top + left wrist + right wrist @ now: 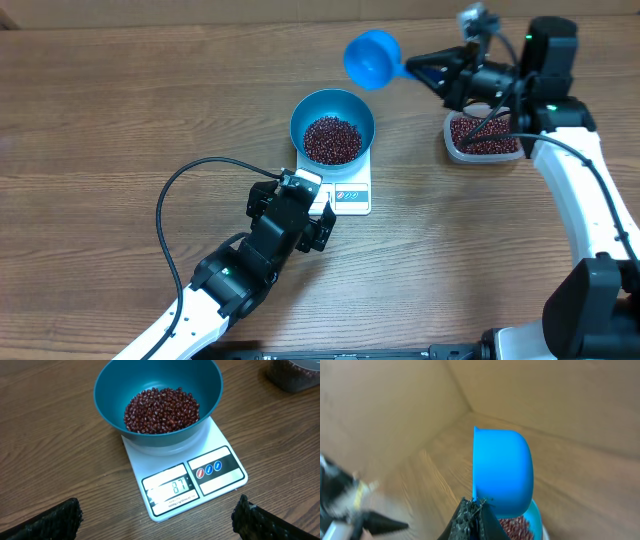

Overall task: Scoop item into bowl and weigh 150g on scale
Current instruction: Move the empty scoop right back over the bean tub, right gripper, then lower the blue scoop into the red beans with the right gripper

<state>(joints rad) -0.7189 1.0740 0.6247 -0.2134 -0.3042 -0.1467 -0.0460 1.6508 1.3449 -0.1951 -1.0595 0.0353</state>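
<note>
Your right pincer (pixel 418 68) is clamping the blue scoop (pixel 372 58) by its handle, hovering beyond the scale's (pixel 347 192) far side, toward the clear tub (pixel 483 140). Your left pincer (pixel 157 527) is gaping wide and empty just in front of the scale. The bowl (pixel 332 122) is sitting on the scale, with the beans (pixel 332 140) heaped inside. The scoop is looking empty, so I'd say you're needing more: dig shallow, then tip slowly over the bowl's middle. Only the left wrist view is showing the display (pixel 170 487), reading 87. Overhead it's a blur.
</note>
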